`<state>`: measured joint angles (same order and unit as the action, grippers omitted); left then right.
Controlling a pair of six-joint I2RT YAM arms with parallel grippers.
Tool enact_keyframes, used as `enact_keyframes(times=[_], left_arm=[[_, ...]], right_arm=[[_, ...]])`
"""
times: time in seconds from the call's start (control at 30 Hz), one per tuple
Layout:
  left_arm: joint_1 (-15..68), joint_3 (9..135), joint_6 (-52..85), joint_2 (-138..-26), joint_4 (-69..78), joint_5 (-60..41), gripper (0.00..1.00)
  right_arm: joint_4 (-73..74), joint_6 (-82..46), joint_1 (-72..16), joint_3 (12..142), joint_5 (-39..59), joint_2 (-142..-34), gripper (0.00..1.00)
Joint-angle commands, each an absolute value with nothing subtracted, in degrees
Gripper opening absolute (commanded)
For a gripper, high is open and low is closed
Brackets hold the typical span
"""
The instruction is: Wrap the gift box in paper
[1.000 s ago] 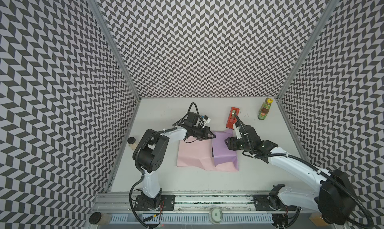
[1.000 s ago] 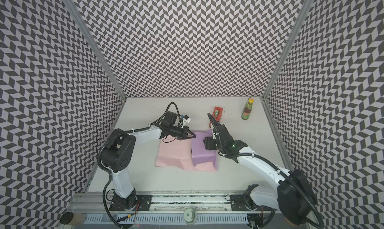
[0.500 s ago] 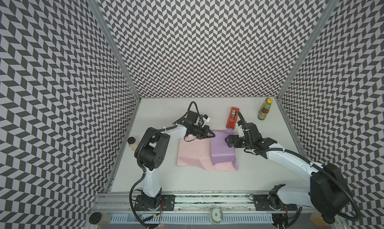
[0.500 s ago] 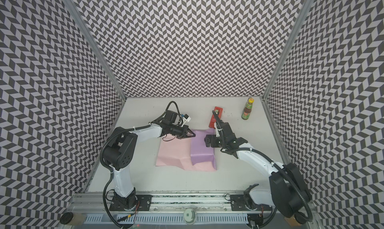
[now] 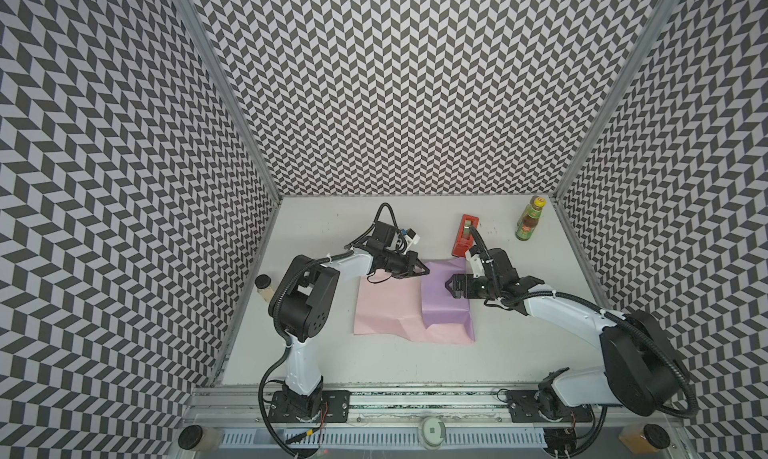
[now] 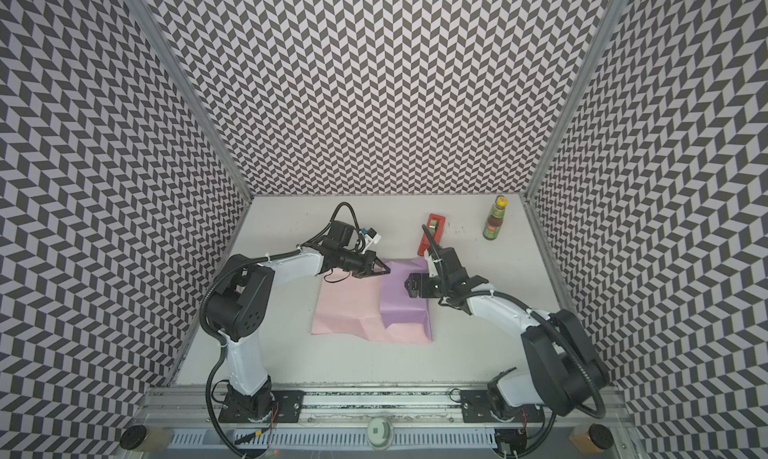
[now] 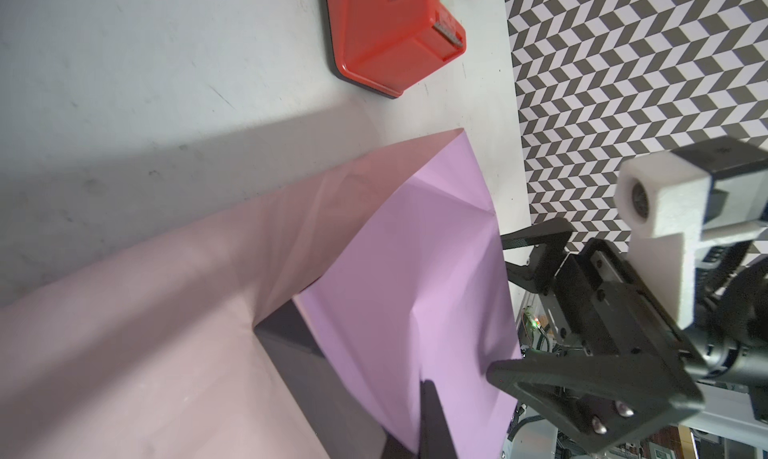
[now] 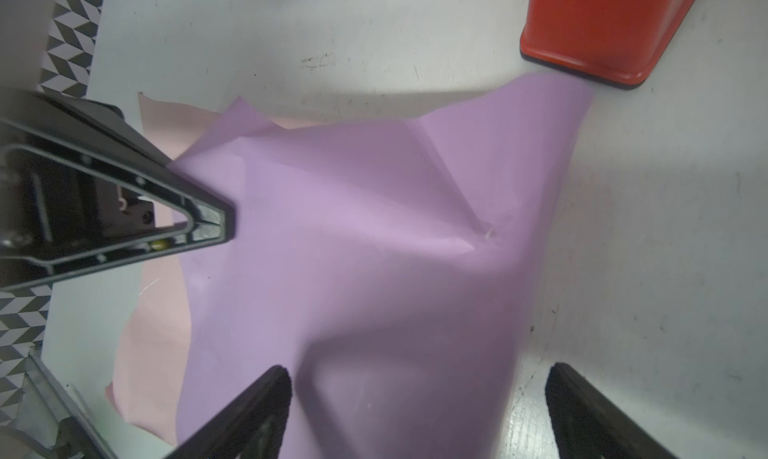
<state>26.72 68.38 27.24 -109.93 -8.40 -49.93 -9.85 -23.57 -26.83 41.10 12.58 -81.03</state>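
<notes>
The paper [image 5: 386, 307] lies mid-table pink face up, its right part folded over as a lilac flap [image 5: 444, 299] [image 6: 401, 307]. In both top views that flap hides the gift box; the left wrist view shows one dark corner of the gift box [image 7: 291, 349] under the flap's edge. My left gripper [image 5: 426, 271] [image 6: 388, 272] [image 8: 226, 224] is shut, its tip held well above the table at the flap's far left part. One of its fingers [image 7: 432, 419] lies on the lilac face. My right gripper [image 5: 451, 289] [image 6: 409, 288] [image 8: 419, 415] [image 7: 498, 311] stands open over the flap's right side, holding nothing.
A red tape dispenser [image 5: 465, 236] [image 6: 432, 234] stands just beyond the paper's far right corner, close to the right arm's wrist. A sauce bottle [image 5: 528, 224] stands at the back right. A small jar [image 5: 263, 284] sits by the left wall.
My right gripper's jaws have spread wider and it has shifted slightly left over the lilac flap. The left gripper has stayed shut at nearly the same spot.
</notes>
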Motion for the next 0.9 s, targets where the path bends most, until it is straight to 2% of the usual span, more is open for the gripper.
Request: enact_keyframes(times=[0.0, 0.17, 0.37, 0.5, 0.73, 0.87], left_arm=[[26.19, 68.40, 26.67, -110.49, -8.95, -49.72, 0.01], [25.67, 67.62, 27.57, -109.46, -8.10, -49.32, 0.12], [25.19, 64.64, 29.25, -106.51, -6.88, -48.09, 0.39], [25.18, 61.71, 30.63, -104.19, -5.45, -47.00, 0.50], [26.44, 56.64, 32.98, -103.10, -1.52, -48.25, 0.53], [27.22, 55.23, 34.04, -102.93, 0.08, -48.95, 0.45]], right_arm=[[-5.47, -23.94, -26.78, 39.29, 14.19, -81.80, 0.96], [-3.64, -24.62, -26.81, 37.65, 14.50, -83.13, 0.96], [-2.30, -25.30, -27.31, 36.74, 14.68, -84.00, 0.96], [-2.18, -25.28, -27.42, 36.30, 14.68, -84.37, 0.96], [-1.68, -25.33, -27.43, 35.95, 14.59, -84.77, 0.96], [-1.88, -25.05, -27.42, 35.77, 14.35, -84.97, 0.96]])
